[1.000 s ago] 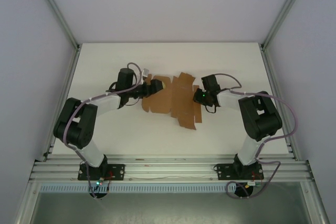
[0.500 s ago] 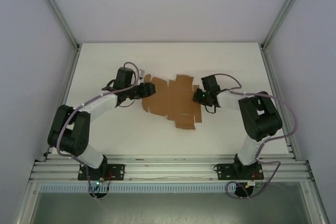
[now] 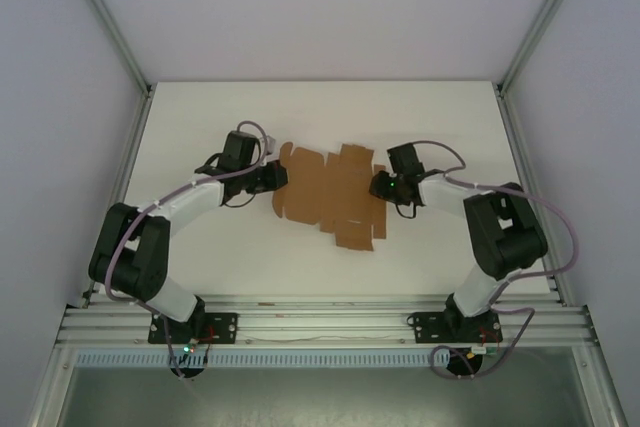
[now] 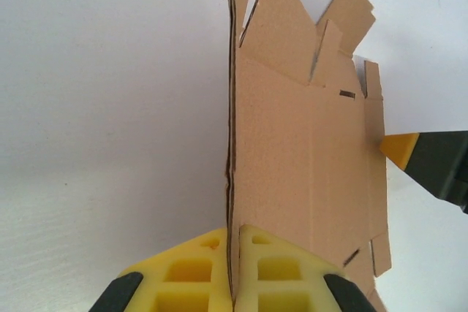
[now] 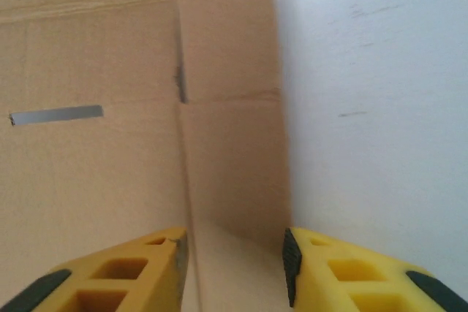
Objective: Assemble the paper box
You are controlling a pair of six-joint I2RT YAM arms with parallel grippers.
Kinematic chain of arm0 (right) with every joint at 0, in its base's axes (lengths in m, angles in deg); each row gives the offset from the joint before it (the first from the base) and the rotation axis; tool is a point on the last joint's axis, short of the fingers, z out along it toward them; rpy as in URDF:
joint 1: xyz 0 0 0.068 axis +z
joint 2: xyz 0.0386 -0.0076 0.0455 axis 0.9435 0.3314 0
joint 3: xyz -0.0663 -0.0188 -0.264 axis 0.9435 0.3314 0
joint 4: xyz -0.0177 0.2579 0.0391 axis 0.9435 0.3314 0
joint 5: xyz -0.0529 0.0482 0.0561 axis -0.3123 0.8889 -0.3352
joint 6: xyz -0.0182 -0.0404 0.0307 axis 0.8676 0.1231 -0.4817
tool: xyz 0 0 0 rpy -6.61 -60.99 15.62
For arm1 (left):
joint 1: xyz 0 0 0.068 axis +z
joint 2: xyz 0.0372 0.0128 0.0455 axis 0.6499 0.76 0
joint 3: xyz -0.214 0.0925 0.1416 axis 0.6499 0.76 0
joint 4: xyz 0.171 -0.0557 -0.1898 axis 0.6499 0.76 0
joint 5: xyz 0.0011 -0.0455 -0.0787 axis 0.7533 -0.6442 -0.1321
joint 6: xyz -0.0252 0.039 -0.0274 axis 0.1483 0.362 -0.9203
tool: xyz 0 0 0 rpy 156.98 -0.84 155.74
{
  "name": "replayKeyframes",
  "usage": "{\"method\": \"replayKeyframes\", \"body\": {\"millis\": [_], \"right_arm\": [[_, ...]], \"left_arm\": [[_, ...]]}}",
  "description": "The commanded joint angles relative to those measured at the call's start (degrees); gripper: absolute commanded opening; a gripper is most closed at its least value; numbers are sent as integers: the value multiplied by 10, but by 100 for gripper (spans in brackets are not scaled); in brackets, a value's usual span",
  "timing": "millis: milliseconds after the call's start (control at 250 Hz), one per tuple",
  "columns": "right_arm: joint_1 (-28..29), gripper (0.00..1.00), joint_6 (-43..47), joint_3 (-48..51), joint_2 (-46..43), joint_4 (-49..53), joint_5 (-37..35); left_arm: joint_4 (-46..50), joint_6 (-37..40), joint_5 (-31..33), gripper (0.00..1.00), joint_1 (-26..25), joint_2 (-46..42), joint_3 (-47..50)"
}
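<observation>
**A:** Start with the overhead view. Where is everything?

**B:** The paper box (image 3: 325,197) is a flat die-cut sheet lying in the middle of the frame on the white table (image 3: 450,117). The left gripper (image 3: 276,176) meets the sheet's left edge and the right gripper (image 3: 381,185) its right edge. I can't see any panel standing up, so I'd judge the job is at the first fold.

**A:** What about the left wrist view?

**B:** At the bottom centre its fingers (image 4: 278,275) are pressed together with the sheet's edge pinched in the seam between them. The sheet runs up the middle of the frame, with tabs (image 4: 351,12) at the upper right. A yellow tip (image 4: 401,153) of the other gripper touches the far border at the right. I think this grip should act as the anchor. It needs to hold firm without tugging, or the thin board may crease at the pinch.

**A:** And the right wrist?

**B:** Its fingers (image 5: 131,272) are apart at the bottom left and bottom right, with a narrow flap (image 5: 230,144) lying between them. I can't tell whether they touch it. A thin grey slot (image 5: 55,115) sits at the left. I'd close on the flap near its score line (image 5: 227,96) and turn it slowly, so the bend follows the score and doesn't buckle.
</observation>
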Motion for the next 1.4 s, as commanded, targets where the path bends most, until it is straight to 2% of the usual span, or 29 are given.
{"method": "replayKeyframes", "body": {"millis": [0,40,84,144,168,256,332,452,636,799,959,1051,1159,1211,1339,1395], "right_arm": [[-30,55,20,-9,-80,32,3],[-46,69,31,-5,-108,22,30],[-66,77,36,5,-138,-2,63],[-97,95,28,28,-178,-48,110],[-110,99,26,35,-193,-67,135],[-143,100,20,50,-235,-114,223],[-148,100,16,54,-262,-134,266],[-153,99,-2,64,-279,-163,277],[-171,97,-14,97,-280,-251,334],[-174,87,-22,99,-277,-301,412],[-174,77,-19,103,-280,-328,426],[-174,76,-17,102,-278,-341,438],[-174,75,-9,96,-276,-346,438],[-173,67,-13,94,-276,-354,442],[-174,30,-13,92,-280,-351,456],[-173,24,1,89,-296,-323,448]], "left_arm": [[-49,12,-24,0,3,-61,-29],[-66,11,-42,0,3,-77,-33],[-81,8,-67,0,3,-92,-39],[-101,2,-96,0,3,-110,-47],[-108,0,-107,0,3,-116,-51],[-133,-16,-148,0,4,-131,-65],[-162,-38,-184,0,4,-142,-75],[-217,-58,-216,0,5,-160,-82],[-268,-89,-267,0,6,-175,-93],[-277,-96,-272,0,6,-198,-91],[-293,-107,-275,0,6,-210,-89],[-311,-117,-290,0,6,-212,-90],[-291,-109,-288,0,6,-219,-100],[-284,-105,-281,0,6,-221,-101],[-265,-91,-256,0,6,-227,-96],[-238,-73,-229,0,6,-231,-94]]}}
